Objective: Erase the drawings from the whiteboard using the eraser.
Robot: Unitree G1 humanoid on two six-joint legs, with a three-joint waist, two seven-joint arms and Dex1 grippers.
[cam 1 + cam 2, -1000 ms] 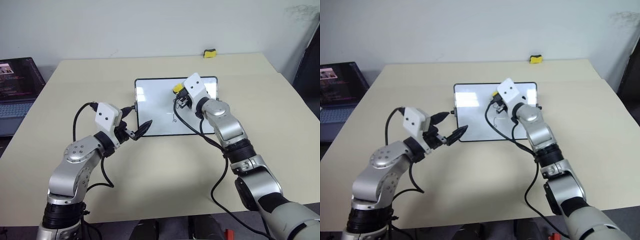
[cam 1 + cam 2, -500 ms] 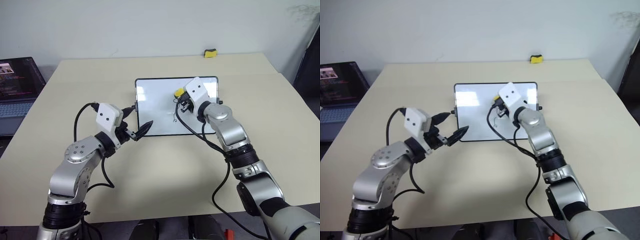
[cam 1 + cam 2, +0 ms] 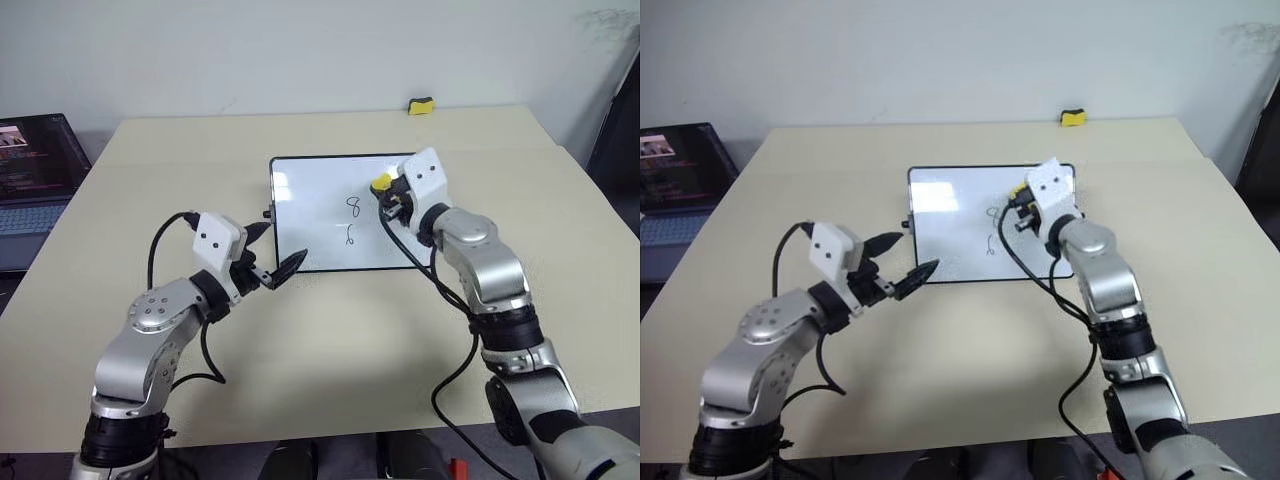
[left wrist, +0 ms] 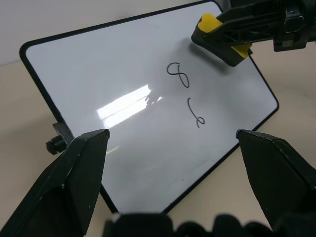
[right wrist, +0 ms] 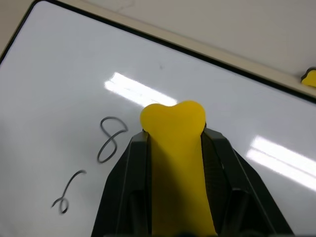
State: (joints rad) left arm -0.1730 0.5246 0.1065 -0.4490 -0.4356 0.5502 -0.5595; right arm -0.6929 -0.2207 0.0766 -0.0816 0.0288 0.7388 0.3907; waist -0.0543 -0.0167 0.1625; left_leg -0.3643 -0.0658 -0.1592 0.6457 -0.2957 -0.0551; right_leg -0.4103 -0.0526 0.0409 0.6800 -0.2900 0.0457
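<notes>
The whiteboard [image 3: 310, 215] stands at a slant on the table in front of me. Two dark drawings sit on its middle, an "8" [image 3: 352, 206] with a loop [image 3: 349, 236] just below it. My right gripper [image 3: 385, 190] is shut on the yellow eraser [image 3: 382, 182] over the board's far right part, just right of the "8". The right wrist view shows the eraser [image 5: 177, 148] clamped between both black fingers. Whether it touches the board I cannot tell. My left gripper [image 3: 280, 245] hangs open at the board's near left corner, holding nothing.
A second small yellow-and-black block [image 3: 420, 105] lies at the table's far edge. A laptop [image 3: 35, 180] sits off the table's left side. Bare table stretches around the board on every side.
My right gripper has carried the eraser to the right across the board, and the "8" now shows to its left. The left gripper has stayed where it was.
</notes>
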